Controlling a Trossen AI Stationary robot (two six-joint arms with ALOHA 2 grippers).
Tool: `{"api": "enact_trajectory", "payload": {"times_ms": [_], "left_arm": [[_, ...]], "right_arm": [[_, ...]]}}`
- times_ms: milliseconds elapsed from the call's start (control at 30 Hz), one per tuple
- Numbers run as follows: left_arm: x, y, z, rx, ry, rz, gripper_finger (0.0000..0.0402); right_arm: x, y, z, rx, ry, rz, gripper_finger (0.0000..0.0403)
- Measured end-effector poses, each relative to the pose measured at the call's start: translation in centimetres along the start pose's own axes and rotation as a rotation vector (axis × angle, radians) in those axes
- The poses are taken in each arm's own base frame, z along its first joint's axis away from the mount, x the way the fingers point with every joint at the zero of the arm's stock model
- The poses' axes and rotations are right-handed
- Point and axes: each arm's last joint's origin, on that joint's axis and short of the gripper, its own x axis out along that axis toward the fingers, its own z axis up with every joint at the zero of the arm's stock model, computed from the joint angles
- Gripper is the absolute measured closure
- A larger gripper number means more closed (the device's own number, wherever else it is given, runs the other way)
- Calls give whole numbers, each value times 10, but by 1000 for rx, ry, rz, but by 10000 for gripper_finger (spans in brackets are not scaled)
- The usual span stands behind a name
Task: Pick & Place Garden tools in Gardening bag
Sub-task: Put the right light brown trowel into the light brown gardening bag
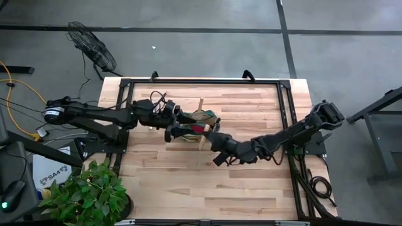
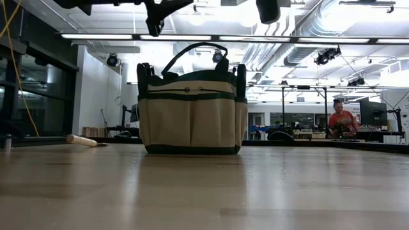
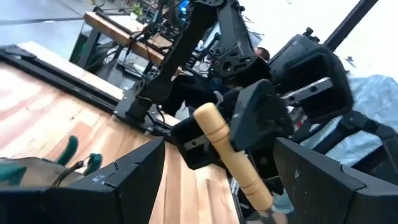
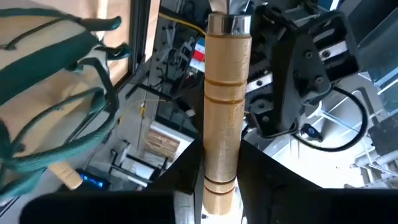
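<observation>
The right gripper (image 1: 217, 145) is clamping a wooden-handled tool (image 4: 225, 106) just beside the gardening bag (image 2: 192, 108), the left gripper (image 1: 171, 130) is hovering wide open over the bag, and another wooden handle (image 2: 82, 140) is lying farther back, still waiting.

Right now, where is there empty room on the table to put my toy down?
The near half of the wooden table, in front of the gardening bag, is bare. Around the bag it's crowded: the left gripper and right gripper meet there.
</observation>
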Motion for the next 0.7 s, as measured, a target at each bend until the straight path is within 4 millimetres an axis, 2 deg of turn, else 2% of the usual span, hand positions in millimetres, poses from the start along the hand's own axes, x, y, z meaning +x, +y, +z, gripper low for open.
{"api": "enact_trajectory", "payload": {"times_ms": [167,433,700], "left_arm": [[1,1,-1,-34,-1,6,107],[1,0,-2,-100,22,-4,107],[10,8,-12,-136,62,14,107]], "right_arm": [[4,-1,-3,-14,-43,-25,342],[13,-1,-11,-63,-19,-30,342],[24,1,-20,-35,-40,-42,342]]}}
